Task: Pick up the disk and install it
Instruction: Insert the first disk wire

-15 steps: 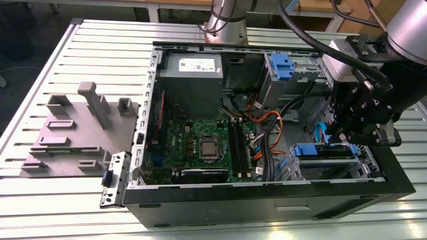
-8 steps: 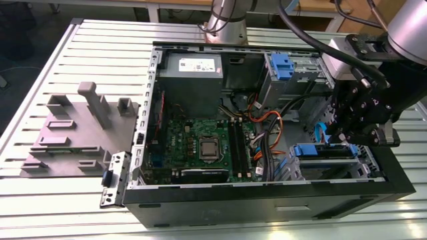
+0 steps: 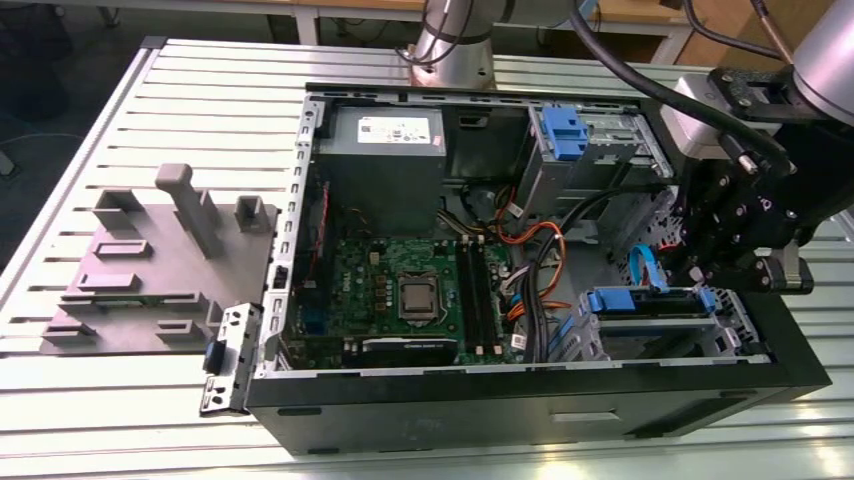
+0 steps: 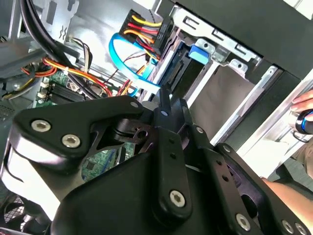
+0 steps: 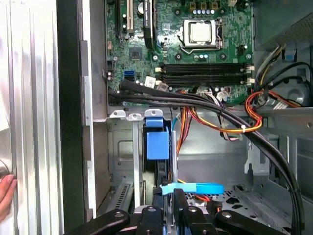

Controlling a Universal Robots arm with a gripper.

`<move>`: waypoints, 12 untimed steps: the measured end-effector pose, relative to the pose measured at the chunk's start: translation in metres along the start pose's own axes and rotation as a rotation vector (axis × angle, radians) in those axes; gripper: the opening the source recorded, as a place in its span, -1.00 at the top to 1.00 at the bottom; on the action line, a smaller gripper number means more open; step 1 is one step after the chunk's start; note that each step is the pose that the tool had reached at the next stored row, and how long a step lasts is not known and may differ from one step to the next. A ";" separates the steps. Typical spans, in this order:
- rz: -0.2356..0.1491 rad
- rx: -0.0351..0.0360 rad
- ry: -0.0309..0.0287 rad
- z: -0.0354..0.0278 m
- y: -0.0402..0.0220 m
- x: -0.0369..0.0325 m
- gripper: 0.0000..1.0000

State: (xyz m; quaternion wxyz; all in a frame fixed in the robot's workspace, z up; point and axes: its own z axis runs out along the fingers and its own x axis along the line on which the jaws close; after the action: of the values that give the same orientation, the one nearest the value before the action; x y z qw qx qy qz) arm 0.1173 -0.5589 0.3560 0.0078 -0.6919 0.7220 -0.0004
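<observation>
Disk (image 3: pixel 645 303) seated in drive bay (image 3: pixel 727 340) at near corner of open case (image 3: pixel 534 400), blue rail up. Gripper (image 3: pixel 694 272) just above bay; fingers (image 5: pixel 180 205) nearly closed beside disk (image 5: pixel 157 142), grasp indeterminate. Motherboard (image 3: pixel 400 290) beyond.

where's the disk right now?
The disk sits in the drive bay at the case's front corner, on the exterior view's right, directly below the gripper and beside the blue cable.
</observation>
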 end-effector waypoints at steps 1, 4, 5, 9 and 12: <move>0.000 0.0000 0.0003 0.0000 0.0000 0.0000 0.53; 0.000 -0.0063 0.0010 0.0002 -0.0006 0.0001 0.53; 0.000 -0.0164 0.0013 0.0003 -0.0010 0.0000 0.53; 0.000 -0.0178 0.0017 0.0001 -0.0010 0.0000 0.53; 0.000 -0.0178 0.0014 -0.0015 -0.0010 0.0000 0.53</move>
State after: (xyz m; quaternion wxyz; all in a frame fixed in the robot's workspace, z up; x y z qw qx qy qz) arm 0.1183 -0.5590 0.3575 0.0012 -0.6918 0.7221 0.0055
